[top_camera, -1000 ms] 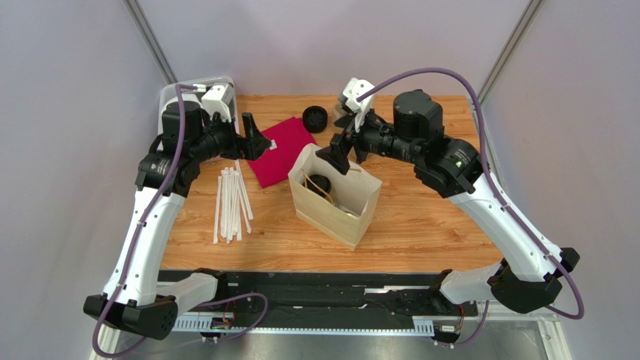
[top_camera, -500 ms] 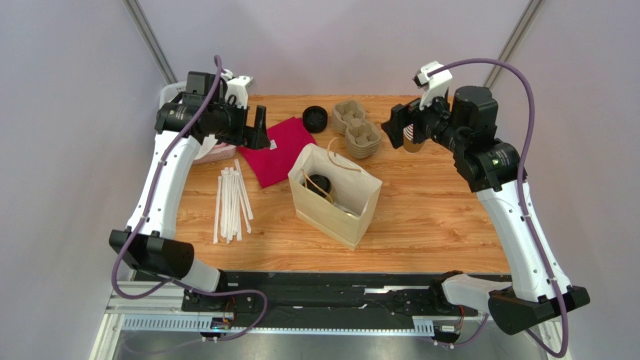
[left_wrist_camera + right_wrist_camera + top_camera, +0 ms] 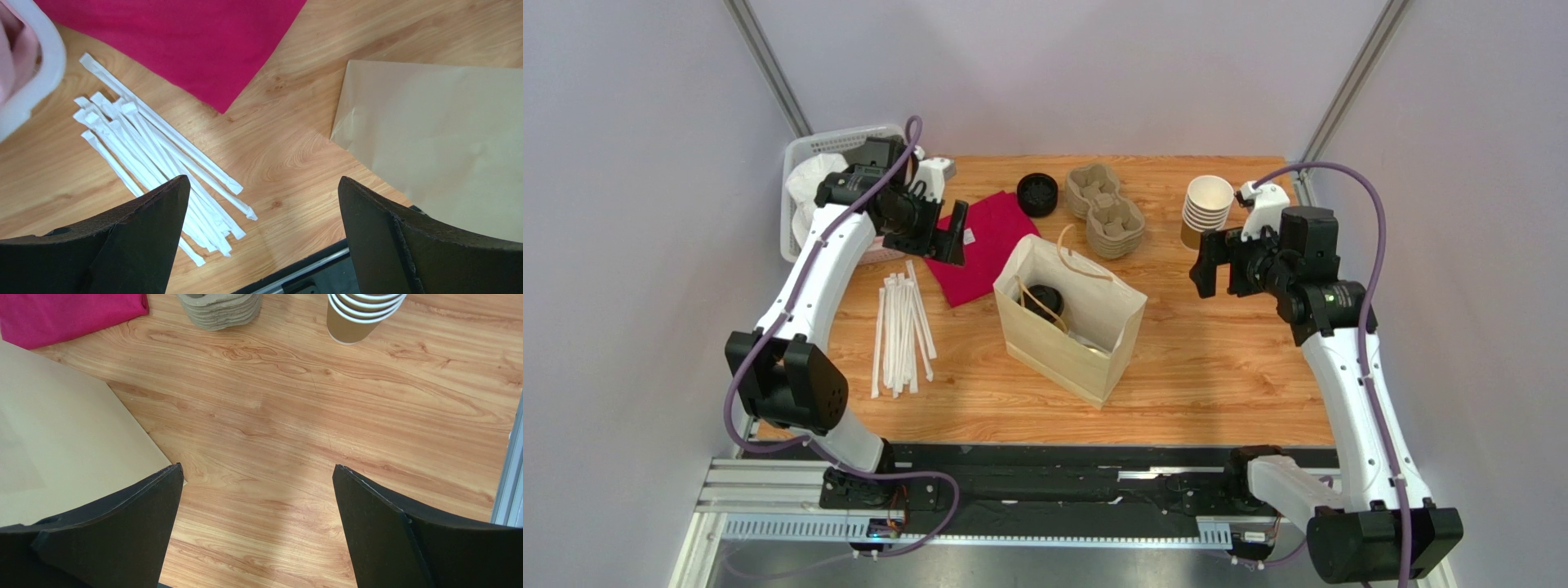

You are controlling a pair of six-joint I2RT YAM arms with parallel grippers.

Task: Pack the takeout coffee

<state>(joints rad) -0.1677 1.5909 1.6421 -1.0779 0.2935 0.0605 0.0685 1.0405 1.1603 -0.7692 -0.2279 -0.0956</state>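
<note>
Centre frame, top view: takeout coffee (image 3: 1047, 298) sits upright inside paper bag (image 3: 1078, 352) | left gripper (image 3: 263, 184) and right gripper (image 3: 256, 470) both spread apart, empty, away from it | I judge packing essentially done.

My left gripper (image 3: 261, 187) spread wide, left arm (image 3: 811, 276) bent high; my right gripper (image 3: 256, 470) spread wide, right arm (image 3: 1357, 392) near upright.

Robot lab test cell. The left arm (image 3: 803, 292) and right arm (image 3: 1360, 395) are bolted to a black mounting rail (image 3: 1075, 486) at the edge of a wood-grain table (image 3: 1222, 368), with plain grey panel walls (image 3: 1051, 74) on bare metal posts (image 3: 771, 67). Staged takeout stock: paper bag (image 3: 1063, 341), stacked cups (image 3: 1206, 206), wrapped straws (image 3: 901, 331), pulp carriers (image 3: 1107, 213).
</note>
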